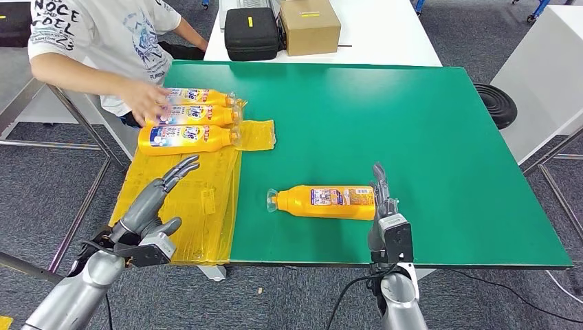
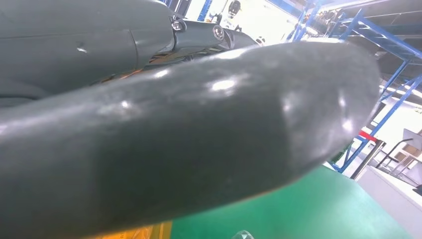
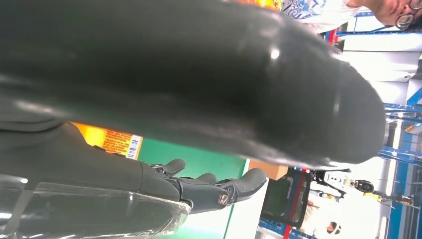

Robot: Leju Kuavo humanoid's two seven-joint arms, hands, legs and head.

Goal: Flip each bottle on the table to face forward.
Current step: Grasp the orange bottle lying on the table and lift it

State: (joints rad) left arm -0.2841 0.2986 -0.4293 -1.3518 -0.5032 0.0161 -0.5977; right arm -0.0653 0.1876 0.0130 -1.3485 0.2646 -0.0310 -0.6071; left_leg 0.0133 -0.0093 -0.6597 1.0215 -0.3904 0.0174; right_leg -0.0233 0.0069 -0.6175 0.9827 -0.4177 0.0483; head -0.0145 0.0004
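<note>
At about 7 o'clock in the head view, the silver left hand (image 1: 152, 206) is over the yellow plastic sheet (image 1: 199, 206) at the near left edge of the green table mat (image 1: 412, 124). Its fingers are stretched and apart, and it holds nothing.

At about 5 o'clock, the right hand (image 1: 385, 206) is at the base end of the single yellow plastic bottle with a printed label (image 1: 323, 201). The fingers are straight and point away from the robot, just beside the bottle's base; I cannot tell if they touch it. In the right wrist view the dark fingers (image 3: 219, 186) are stretched over the green surface, and nothing is gripped. This bottle lies on its side on the mat, near the front edge, with its clear cap toward 9 o'clock.

Farther, at about 10 o'clock, three yellow bottles of the same kind (image 1: 189, 127) lie side by side on the yellow sheet. A person's hand (image 1: 146, 101) rests on them.

At 12 o'clock, on a white table (image 1: 385, 34) behind the mat, a black case (image 1: 251, 33) stands beside a brown cardboard box (image 1: 309, 26).
</note>
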